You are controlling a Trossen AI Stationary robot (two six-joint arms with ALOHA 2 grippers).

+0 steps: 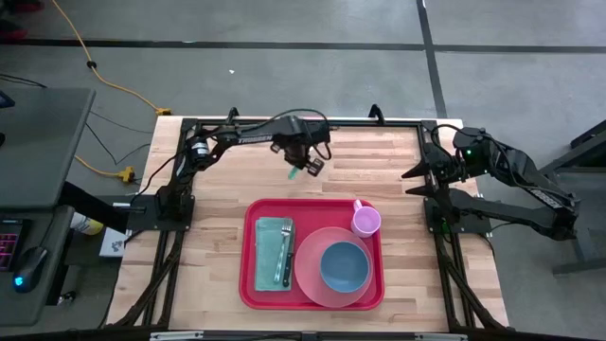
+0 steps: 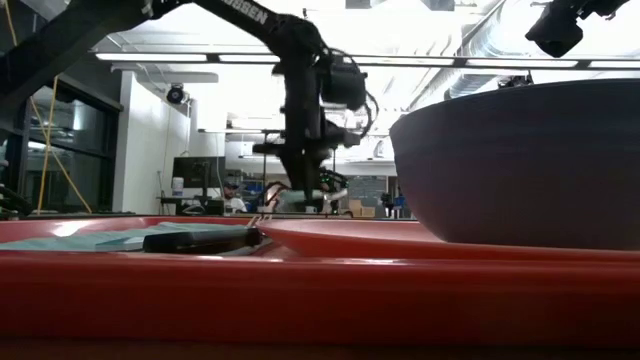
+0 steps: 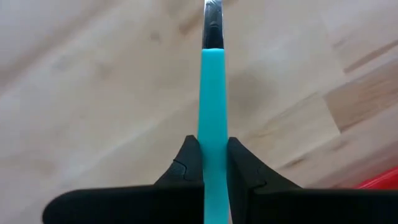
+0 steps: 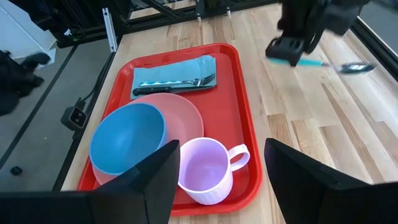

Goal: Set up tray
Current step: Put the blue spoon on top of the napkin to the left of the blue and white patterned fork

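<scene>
Left pincer (image 1: pixel 305 167) clamps a teal-handled spoon (image 4: pixel 329 65) above the worktop (image 1: pixel 218 189), beyond the red tray (image 1: pixel 250 284). Right pincer (image 1: pixel 414 182) waits, fingers apart.

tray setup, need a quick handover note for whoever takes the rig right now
Left gripper: jaws shut on the teal handle of a spoon, over the bare table behind the tray.
Right gripper: jaws open, holding nothing, parked at the table's right side.
Done: on the tray lie a napkin with a fork on it, a pink plate carrying a blue bowl, and a cup at the far right corner.
Left: the spoon is not yet on the tray; likely goes beside the fork.
</scene>
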